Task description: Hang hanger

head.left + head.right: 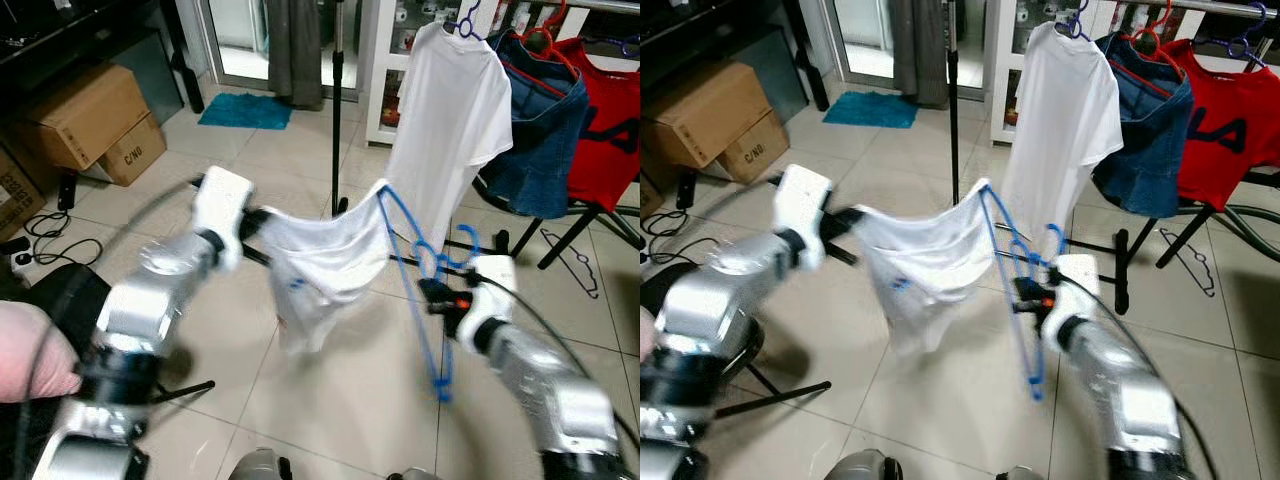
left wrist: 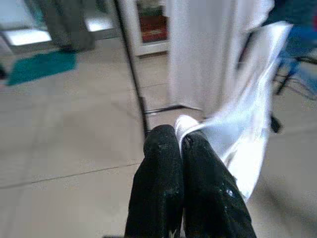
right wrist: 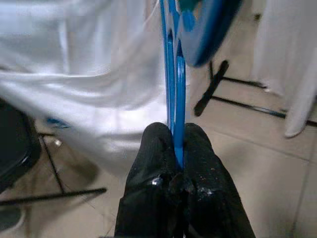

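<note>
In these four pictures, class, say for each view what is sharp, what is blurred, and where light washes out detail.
Left eye view: arms and blue hanger smeared; rack clothes clearer. Right eye view: same blur on the white garment. Left wrist view: left gripper fairly sharp, cloth glaring and streaked. Right wrist view: right gripper sharp, background soft.

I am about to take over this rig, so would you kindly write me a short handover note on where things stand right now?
Left gripper: shut on the white garment, holding one edge up.
Right gripper: shut on the blue hanger, which is tilted, one end tucked in the garment.
Clothes rack: ahead to the right, holding a white shirt, denim and red tops.
Done: both pieces held up.
Left: seat the garment on the hanger, then hook it on the rack.
</note>
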Robot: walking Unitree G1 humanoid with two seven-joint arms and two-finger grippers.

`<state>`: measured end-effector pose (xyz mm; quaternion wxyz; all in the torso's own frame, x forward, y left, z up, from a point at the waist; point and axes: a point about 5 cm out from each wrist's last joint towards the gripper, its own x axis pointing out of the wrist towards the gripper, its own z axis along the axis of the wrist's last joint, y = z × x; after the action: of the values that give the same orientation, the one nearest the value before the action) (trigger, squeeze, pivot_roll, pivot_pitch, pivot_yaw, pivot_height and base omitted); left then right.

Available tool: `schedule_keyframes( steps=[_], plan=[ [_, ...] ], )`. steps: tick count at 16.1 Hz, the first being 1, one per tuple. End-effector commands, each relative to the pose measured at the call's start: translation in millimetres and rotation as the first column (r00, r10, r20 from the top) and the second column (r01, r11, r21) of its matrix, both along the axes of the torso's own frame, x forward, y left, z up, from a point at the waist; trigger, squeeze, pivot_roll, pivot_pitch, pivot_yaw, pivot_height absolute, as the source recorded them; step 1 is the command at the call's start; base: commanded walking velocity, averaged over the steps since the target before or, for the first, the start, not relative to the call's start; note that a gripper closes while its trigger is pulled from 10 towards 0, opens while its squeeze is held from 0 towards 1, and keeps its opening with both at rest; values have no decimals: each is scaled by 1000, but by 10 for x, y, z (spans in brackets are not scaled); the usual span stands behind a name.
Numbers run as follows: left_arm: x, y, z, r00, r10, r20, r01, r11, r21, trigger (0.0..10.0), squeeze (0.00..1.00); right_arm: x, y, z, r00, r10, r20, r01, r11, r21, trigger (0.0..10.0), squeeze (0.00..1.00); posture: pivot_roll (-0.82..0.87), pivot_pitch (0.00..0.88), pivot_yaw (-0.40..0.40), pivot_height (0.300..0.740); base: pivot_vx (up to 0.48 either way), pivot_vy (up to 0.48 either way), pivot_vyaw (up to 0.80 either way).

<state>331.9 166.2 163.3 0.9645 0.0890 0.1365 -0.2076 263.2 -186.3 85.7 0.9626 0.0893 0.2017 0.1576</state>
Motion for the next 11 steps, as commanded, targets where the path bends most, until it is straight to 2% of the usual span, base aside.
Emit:
schedule_keyframes(
  steps=[1,3,5,6,7,8,9,11],
  plan=[
    [35,28,77,999,7,39,-7,1000,5,0,0,8,-68,108,998,-2,60,2,1000,15,10000,0,49,0,51,740,0,0,0],
    [35,9,77,998,-5,57,5,1000,4,0,0,24,-121,101,997,-57,53,53,997,58,10000,0,40,0,57,740,0,0,0],
    [32,-77,67,996,-43,79,43,999,-1,0,0,61,-70,64,993,-112,22,109,985,133,10000,0,40,0,57,740,0,0,0],
    [27,-122,57,994,-67,90,66,998,5,0,0,89,-23,65,987,-159,10,153,967,205,10000,0,40,0,57,740,0,0,0],
    [14,-169,44,990,-93,102,92,996,14,0,0,122,19,72,977,-212,-14,207,932,298,10000,0,41,0,56,740,0,0,0],
    [-16,-263,-12,982,-146,122,143,989,40,0,0,192,102,103,965,-259,-40,251,870,425,10000,0,44,0,53,740,0,0,0],
    [-24,-285,-38,980,-157,124,152,987,47,0,0,213,129,115,963,-265,-47,257,853,454,10000,0,44,0,53,740,0,0,0],
    [-43,-353,-183,979,-171,107,167,985,46,0,0,315,211,172,949,-304,-84,299,782,546,10000,0,40,0,49,740,0,0,0]
  ],
)
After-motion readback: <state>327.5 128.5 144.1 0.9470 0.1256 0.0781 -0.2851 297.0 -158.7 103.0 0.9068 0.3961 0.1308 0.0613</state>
